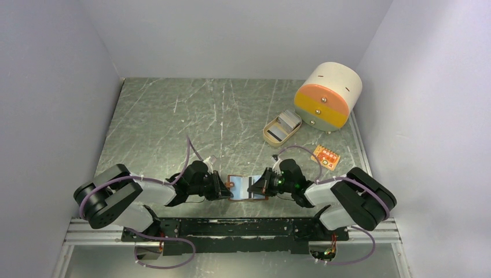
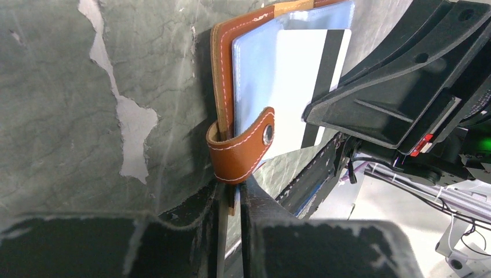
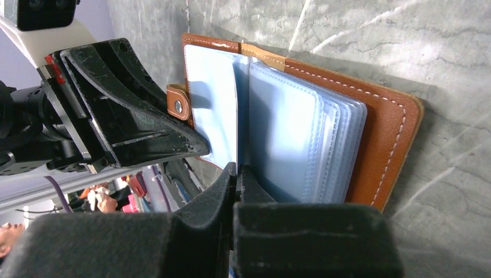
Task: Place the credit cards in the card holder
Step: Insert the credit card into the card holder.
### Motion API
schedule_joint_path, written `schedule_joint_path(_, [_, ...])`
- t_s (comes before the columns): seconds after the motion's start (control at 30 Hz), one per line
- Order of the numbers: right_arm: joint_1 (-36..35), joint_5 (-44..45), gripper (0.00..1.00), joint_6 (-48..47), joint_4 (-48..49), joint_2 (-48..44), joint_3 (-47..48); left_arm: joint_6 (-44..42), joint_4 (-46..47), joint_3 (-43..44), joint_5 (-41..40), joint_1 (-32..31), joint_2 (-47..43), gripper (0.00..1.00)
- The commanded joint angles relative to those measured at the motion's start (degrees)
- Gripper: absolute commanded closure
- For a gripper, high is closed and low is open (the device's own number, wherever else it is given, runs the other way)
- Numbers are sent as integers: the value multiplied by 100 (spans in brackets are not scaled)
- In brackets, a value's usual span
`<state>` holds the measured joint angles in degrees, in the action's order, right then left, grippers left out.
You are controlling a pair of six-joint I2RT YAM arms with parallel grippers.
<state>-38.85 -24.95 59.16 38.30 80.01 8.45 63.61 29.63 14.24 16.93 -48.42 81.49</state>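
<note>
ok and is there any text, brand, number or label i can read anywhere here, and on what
No text can be read in any view.
The credit card: white face and a black stripe, no print visible.
The card holder: plain brown leather with stitching, no brand mark visible.
The small orange item near the drum-shaped drawer box: pale marks, too small to read.

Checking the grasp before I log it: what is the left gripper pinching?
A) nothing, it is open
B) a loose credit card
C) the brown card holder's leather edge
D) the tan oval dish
C: in the left wrist view, the left gripper is shut on the leather edge of the open card holder.
</note>
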Motion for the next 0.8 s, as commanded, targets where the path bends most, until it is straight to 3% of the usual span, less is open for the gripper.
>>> schedule_joint_path(0.0, [-53, -135, 100, -272, -445, 146, 62, -108, -17, 149, -17, 26, -12, 86])
schedule_joint_path(0.2, [-59, -256, 97, -604, -711, 553, 406, -149, -42, 178, -8, 25, -85, 82])
schedule_joint_path(0.33, [-69, -23, 80, -676, -1203, 394, 594, -133, -43, 184, -21, 22, -125, 82])
schedule_joint_path(0.43, [-77, 286, 73, -834, -1808, 76, 674, -121, -20, 184, -26, 26, -91, 82])
schedule_joint_path(0.77, [-75, 1019, 69, -1336, -3437, -767, 1111, -136, -45, 226, -7, 21, -73, 82])
